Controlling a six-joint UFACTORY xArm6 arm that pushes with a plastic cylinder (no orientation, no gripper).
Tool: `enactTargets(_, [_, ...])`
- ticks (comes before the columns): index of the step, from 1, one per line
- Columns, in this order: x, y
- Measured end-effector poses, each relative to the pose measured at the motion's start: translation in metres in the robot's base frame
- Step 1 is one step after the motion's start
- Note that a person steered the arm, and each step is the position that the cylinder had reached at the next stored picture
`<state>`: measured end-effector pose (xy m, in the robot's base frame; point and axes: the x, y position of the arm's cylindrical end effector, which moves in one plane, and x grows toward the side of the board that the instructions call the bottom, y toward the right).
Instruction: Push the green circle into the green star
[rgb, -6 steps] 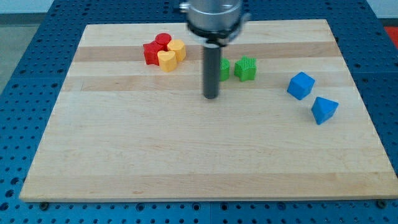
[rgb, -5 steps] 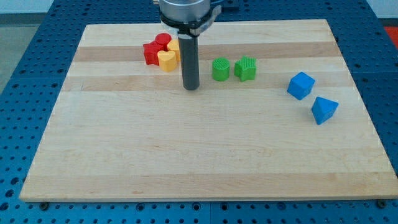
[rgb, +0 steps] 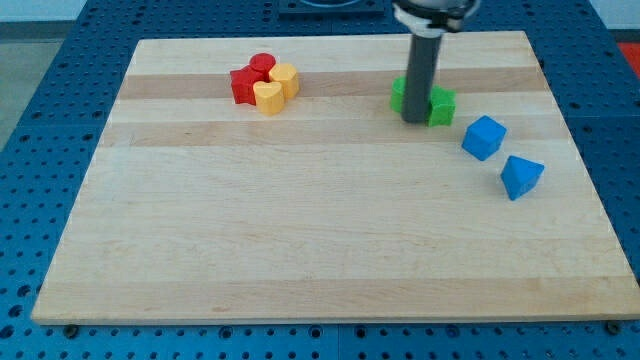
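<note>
My tip (rgb: 416, 120) stands in front of two green blocks near the view's upper right. The green circle (rgb: 399, 95) shows only as a sliver on the rod's left. The green star (rgb: 441, 105) shows on the rod's right. The rod hides the space between them, so I cannot tell whether they touch. The tip is right up against both blocks.
A blue cube (rgb: 484, 137) and a second blue block (rgb: 521, 176) lie to the right of the green star. A cluster of red blocks (rgb: 245, 81) and yellow blocks (rgb: 275, 88) sits at the upper left of the wooden board (rgb: 300, 230).
My tip swung from left of the green circle to the right. Both green blocks have shifted to the right, toward the blue cube, and now sit behind the rod.
</note>
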<state>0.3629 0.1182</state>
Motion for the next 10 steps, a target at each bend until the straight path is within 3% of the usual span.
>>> enactTargets(1, [0.0, 0.024])
enactTargets(2, [0.001, 0.006])
enactTargets(3, [0.012, -0.064])
enactTargets(5, [-0.03, -0.069])
enactTargets(8, [-0.05, 0.025])
enactTargets(10, [-0.056, 0.032])
